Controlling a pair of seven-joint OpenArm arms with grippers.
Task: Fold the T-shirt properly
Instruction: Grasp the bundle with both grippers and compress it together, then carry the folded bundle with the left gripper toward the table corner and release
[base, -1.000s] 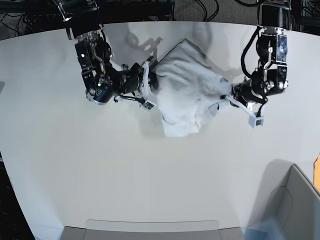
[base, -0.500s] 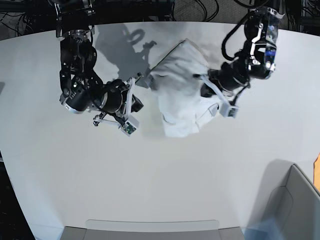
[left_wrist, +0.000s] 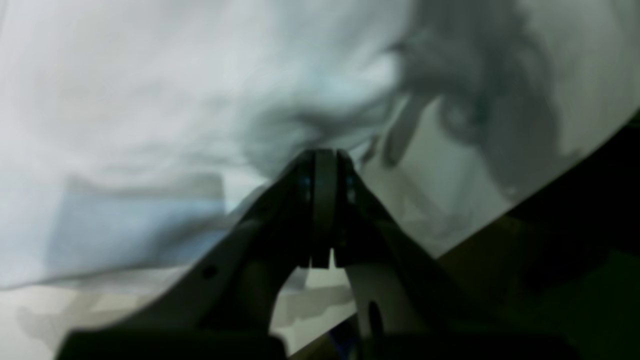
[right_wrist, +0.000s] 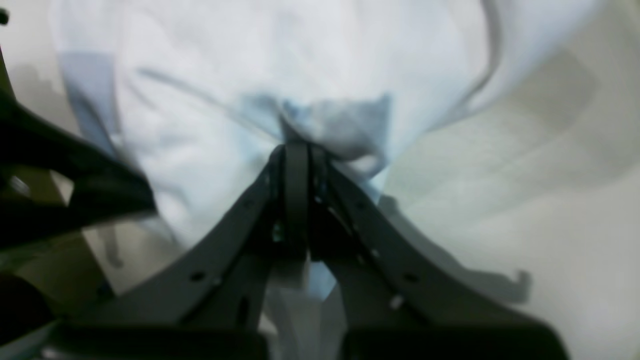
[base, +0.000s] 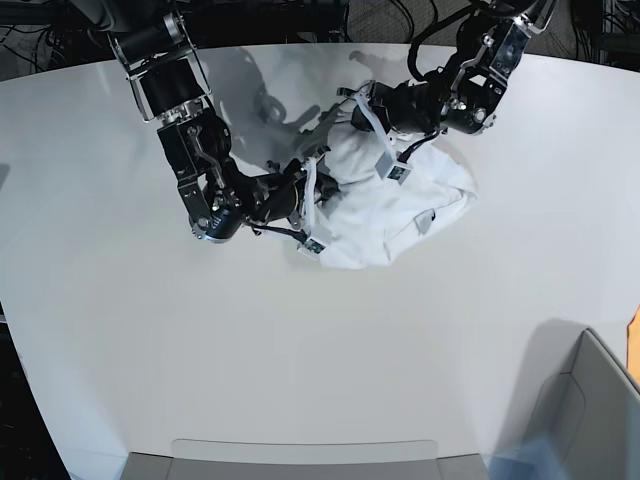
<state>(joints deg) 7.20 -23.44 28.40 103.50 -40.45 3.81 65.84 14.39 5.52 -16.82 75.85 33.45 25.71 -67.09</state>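
The white T-shirt (base: 405, 205) lies bunched and wrinkled on the white table (base: 300, 350), right of centre at the back. My right gripper (base: 320, 172) is at the shirt's left edge. In the right wrist view it is shut (right_wrist: 297, 152) on a pinched fold of the T-shirt (right_wrist: 280, 75). My left gripper (base: 352, 105) is at the shirt's top edge. In the blurred left wrist view its jaws are together (left_wrist: 325, 157), with creases of the T-shirt (left_wrist: 150, 100) running to the tip.
A grey bin (base: 590, 410) stands at the front right corner. A grey tray edge (base: 300, 455) runs along the front. The table's curved back edge and dark cables (base: 400, 20) lie behind both arms.
My left gripper has swept from the shirt's right edge up and left over the shirt to its top. My right gripper pulled away left, then came back to the left edge.
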